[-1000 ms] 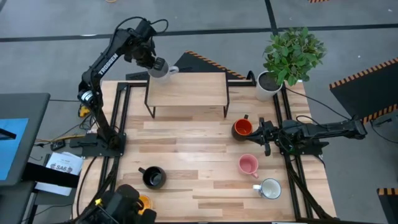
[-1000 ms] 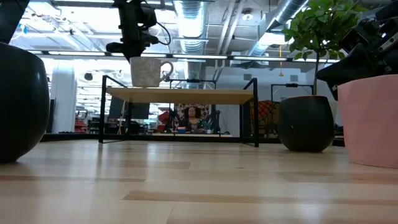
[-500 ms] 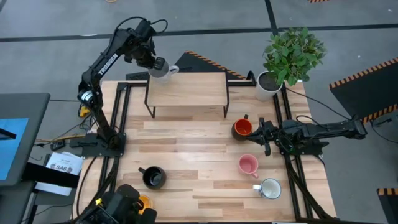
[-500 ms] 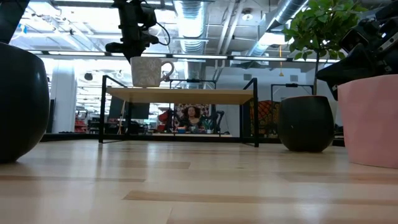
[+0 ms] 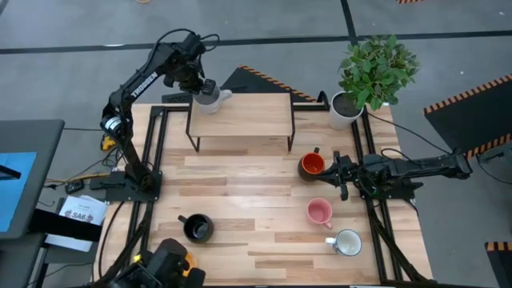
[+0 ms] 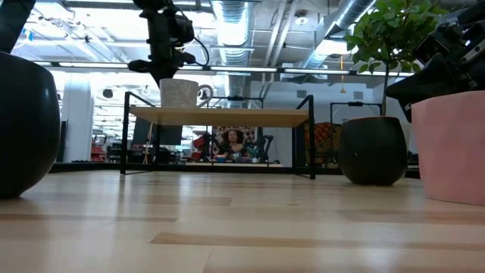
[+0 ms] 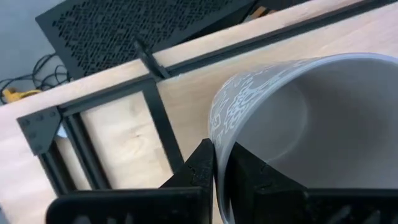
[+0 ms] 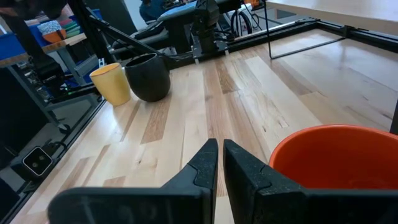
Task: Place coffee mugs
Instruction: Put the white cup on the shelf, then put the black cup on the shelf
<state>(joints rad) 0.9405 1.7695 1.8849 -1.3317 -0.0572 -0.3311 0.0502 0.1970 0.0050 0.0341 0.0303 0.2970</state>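
A robotics lab / workshop is being shown: exposed ducts & pipes are running overhead, hazard-striped floor markings are being seen round the rig, and a wooden surface w/ black metal framing is being used. Cluttered workstations w/ a seated person are lying beyond.

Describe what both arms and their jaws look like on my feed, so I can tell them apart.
Both are dark, jointed arms with black cables looping along them. The left arm carries white lettering on its long link; its gripper ends in two flat, dark, wedge-shaped jaws. The right arm shows no legible marking, and its gripper has matching dark tapered jaws.
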